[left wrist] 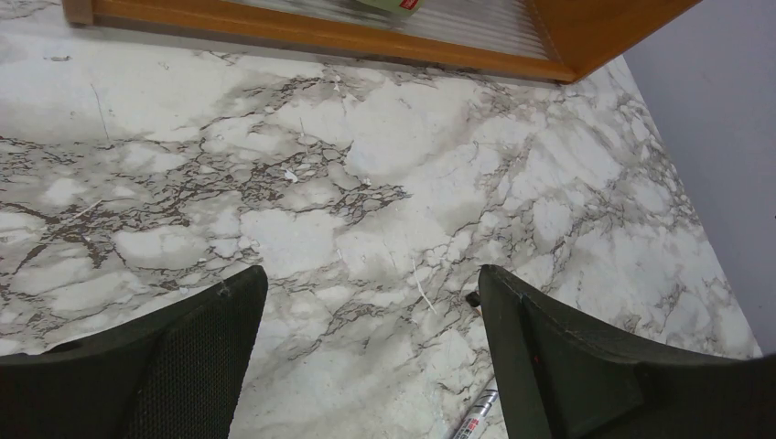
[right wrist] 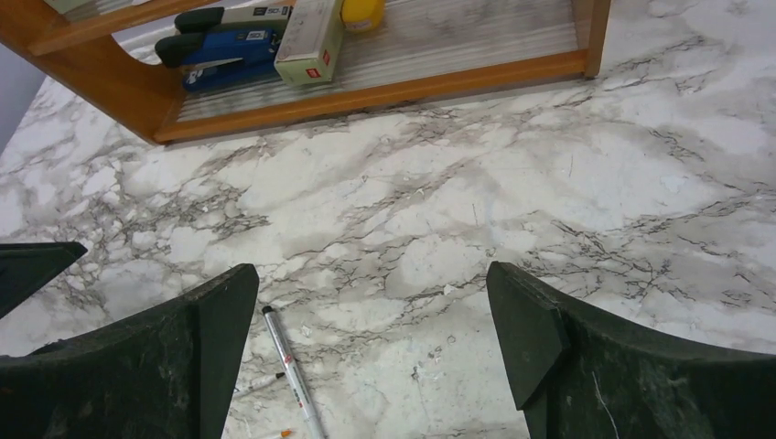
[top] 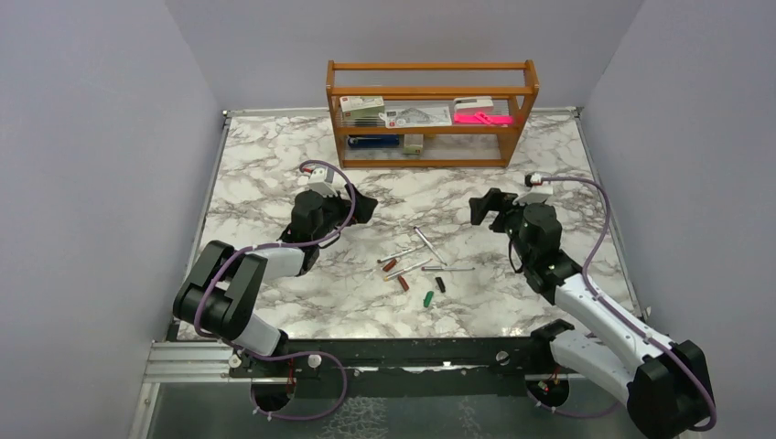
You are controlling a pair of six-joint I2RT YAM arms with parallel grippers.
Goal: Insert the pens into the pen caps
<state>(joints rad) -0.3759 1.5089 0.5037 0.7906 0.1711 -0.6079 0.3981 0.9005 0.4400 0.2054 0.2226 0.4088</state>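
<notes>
Centrally, slim silvery pens (top: 426, 246), stubby tubular pen caps (top: 428, 297), veined marble table (top: 274, 165)

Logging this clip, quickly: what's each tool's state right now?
Left tool: open, holding nothing.
Right tool: open, holding nothing.

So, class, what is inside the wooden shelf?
Upper tier: white boxes and a flat pink object. Lower tier: a blue tool and a small box. Whatever lies behind them is hidden.
</notes>
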